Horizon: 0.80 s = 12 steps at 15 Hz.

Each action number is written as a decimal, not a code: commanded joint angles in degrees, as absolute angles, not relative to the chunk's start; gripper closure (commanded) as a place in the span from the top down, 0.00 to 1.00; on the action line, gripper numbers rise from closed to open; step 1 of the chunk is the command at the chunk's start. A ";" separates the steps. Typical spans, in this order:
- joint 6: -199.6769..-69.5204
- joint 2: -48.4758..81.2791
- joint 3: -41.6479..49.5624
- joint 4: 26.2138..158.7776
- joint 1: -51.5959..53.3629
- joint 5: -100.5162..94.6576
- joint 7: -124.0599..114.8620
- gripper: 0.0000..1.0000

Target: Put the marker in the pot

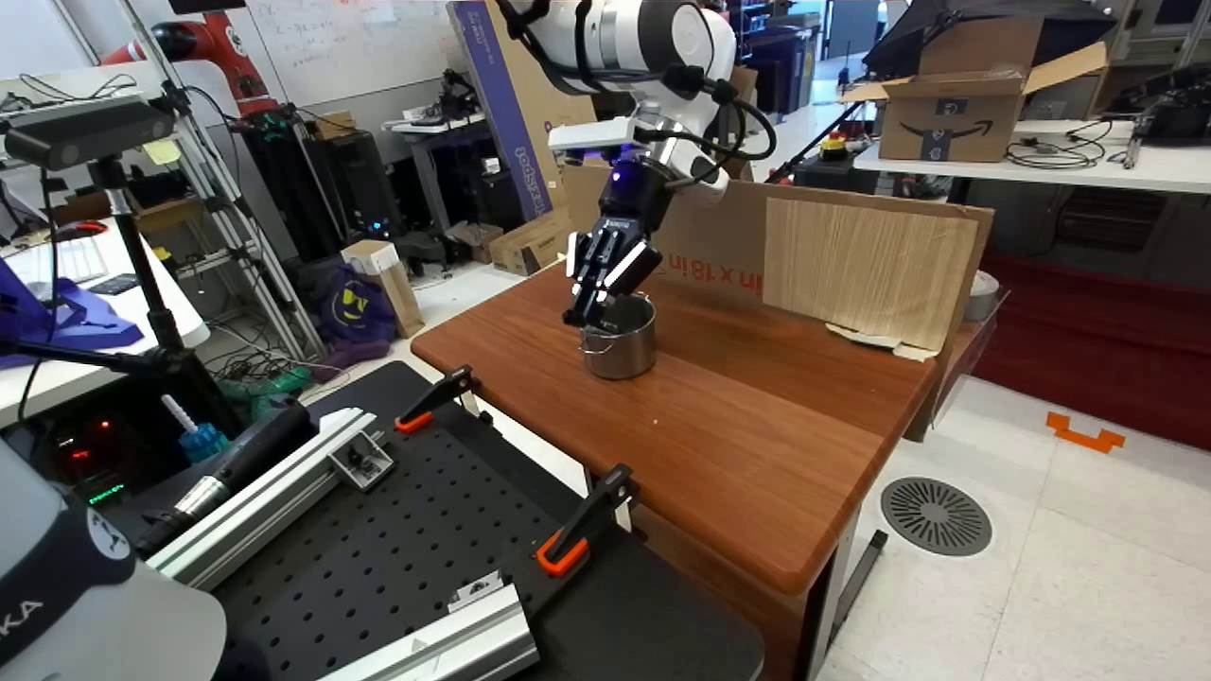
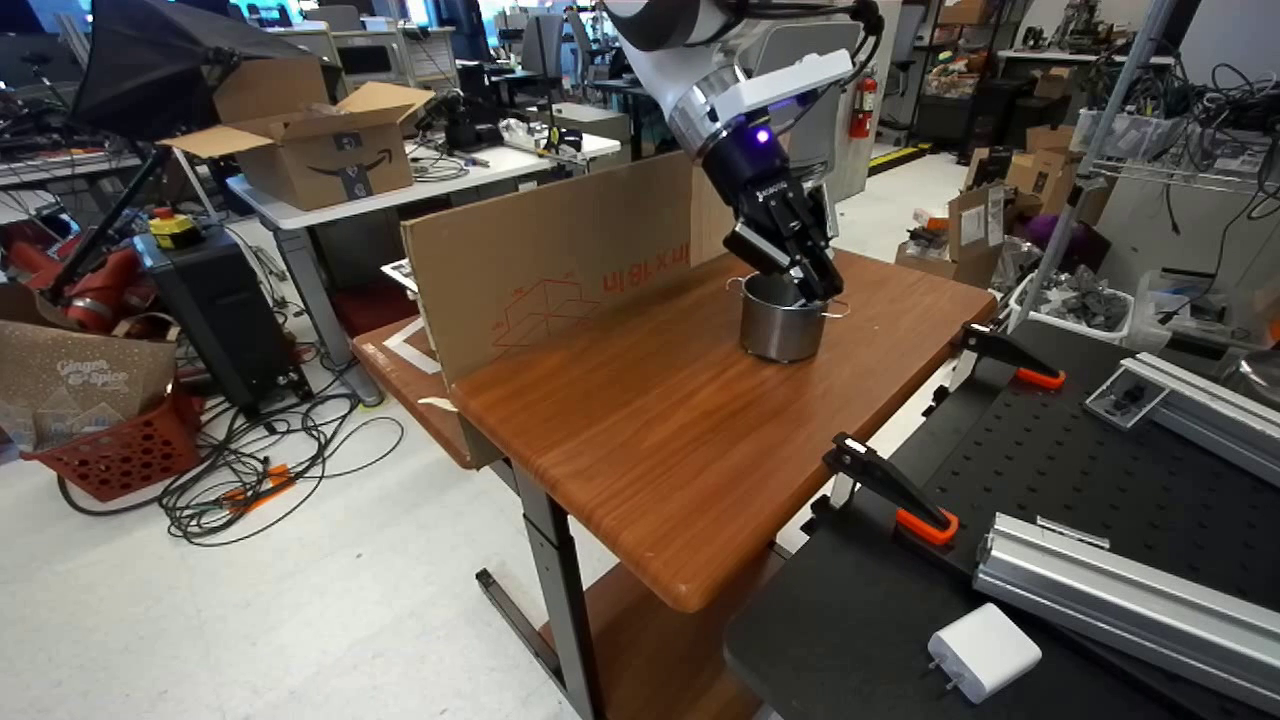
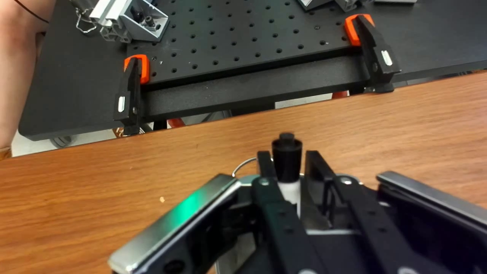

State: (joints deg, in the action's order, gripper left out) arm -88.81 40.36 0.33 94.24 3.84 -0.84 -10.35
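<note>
Clamping in its jaws the marker [image 3: 287,161], long axis twelve-to-six in wrist view, the gripper [image 3: 289,156] overhangs the pot [image 2: 780,335]

Both ext. views: bright indoor lt.; violet LED [image 1: 616,176] aglow. In an ext. view: shadow band on tabletop [image 1: 719,445] alongside cardboard sheet [image 1: 724,232]. Wrist view: well lit; pincer [image 3: 290,163] sl. blurred, w/ greenish glare on metal side plate [image 3: 186,209].

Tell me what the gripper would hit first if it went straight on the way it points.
Probably the pot, since the gripper slants down toward it in both exterior views. Depth is unclear, so whether its edge or inside comes first, I can't tell.
</note>
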 commanded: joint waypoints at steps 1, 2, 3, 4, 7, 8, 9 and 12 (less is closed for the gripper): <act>-85.63 42.02 0.40 91.09 4.21 -1.55 -9.69 0.59; -85.54 42.09 0.37 90.89 4.18 -1.48 -9.62 0.65; -85.49 42.12 0.36 90.71 4.16 -1.43 -9.60 0.73; -85.53 42.06 0.35 90.71 4.16 -1.44 -9.60 0.80; -85.64 41.71 0.32 90.83 4.16 -1.41 -9.55 0.99; -85.67 41.43 0.27 91.00 4.13 -1.38 -9.41 1.00; -85.94 40.82 0.17 91.52 4.06 -1.16 -9.30 1.00; -88.35 36.41 -0.33 95.67 4.27 -1.04 -8.98 1.00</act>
